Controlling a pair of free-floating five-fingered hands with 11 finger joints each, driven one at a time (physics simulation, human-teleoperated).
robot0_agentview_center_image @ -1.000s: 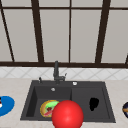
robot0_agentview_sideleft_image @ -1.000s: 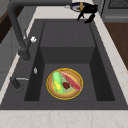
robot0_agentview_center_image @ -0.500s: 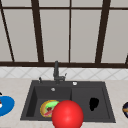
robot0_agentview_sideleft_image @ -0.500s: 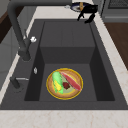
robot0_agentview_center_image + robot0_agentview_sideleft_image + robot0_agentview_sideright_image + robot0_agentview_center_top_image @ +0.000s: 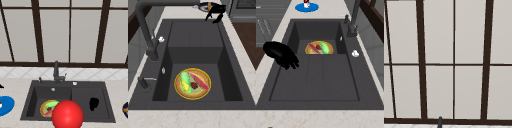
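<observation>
One sink (image 5: 30,105) with one basin and a drainboard; one faucet (image 5: 56,71). One yellow-rimmed plate (image 5: 192,83) lies in the basin, carrying one green corn cob (image 5: 185,82), one red strip and one dark red piece. One blue plate (image 5: 6,105) sits on the tabletop (image 5: 15,87) at far left; one dark dish (image 5: 125,109) at right. One red ball (image 5: 67,115) at the near edge. Right hand (image 5: 93,103) hovers over the drainboard, fingers loosely extended downward, holding nothing, well apart from the yellow-rimmed plate. No legible writing.
</observation>
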